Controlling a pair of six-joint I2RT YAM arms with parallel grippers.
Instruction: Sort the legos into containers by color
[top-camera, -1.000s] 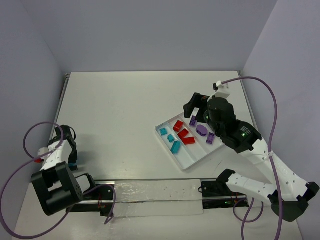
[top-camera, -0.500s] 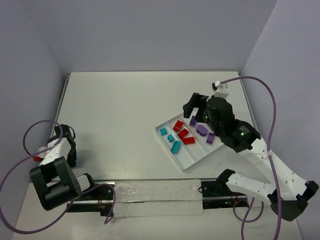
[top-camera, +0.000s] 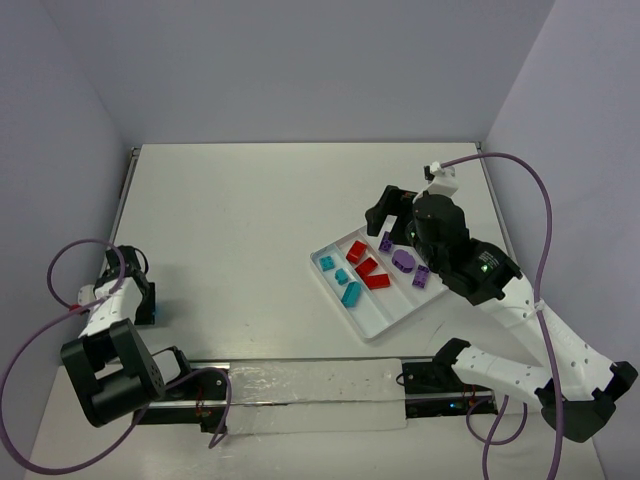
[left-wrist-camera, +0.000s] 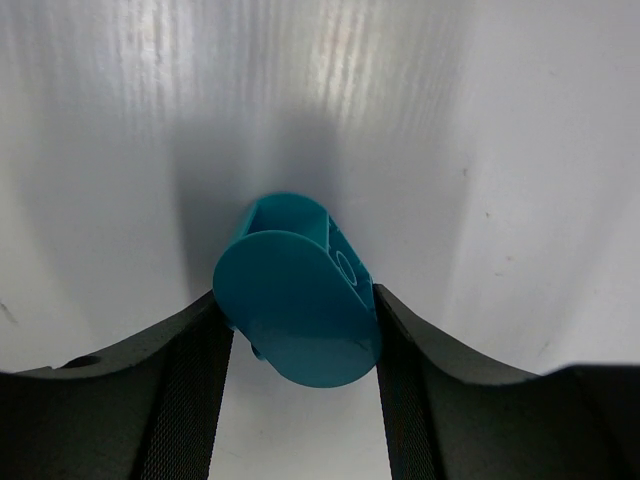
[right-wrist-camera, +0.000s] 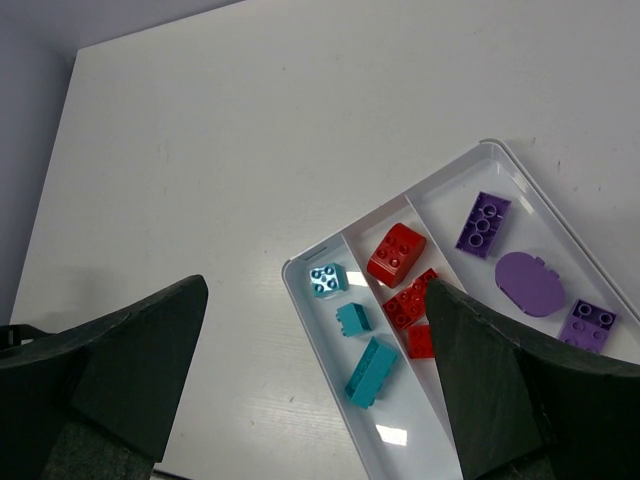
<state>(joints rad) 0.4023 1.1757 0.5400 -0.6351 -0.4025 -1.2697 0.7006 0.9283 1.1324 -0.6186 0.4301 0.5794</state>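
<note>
At the near left of the table (top-camera: 250, 220) in the top view, the left gripper (top-camera: 140, 303) is sitting low, well apart from the white tray (top-camera: 376, 331), where the right gripper (top-camera: 392, 222) is hovering. In the left wrist view, its fingers (left-wrist-camera: 190, 400) are pinching a rounded teal brick (left-wrist-camera: 300, 310). In the right wrist view, spread fingers (right-wrist-camera: 120, 370) are hanging over teal, red and purple legos (right-wrist-camera: 396, 252) lying in separate compartments.
</note>
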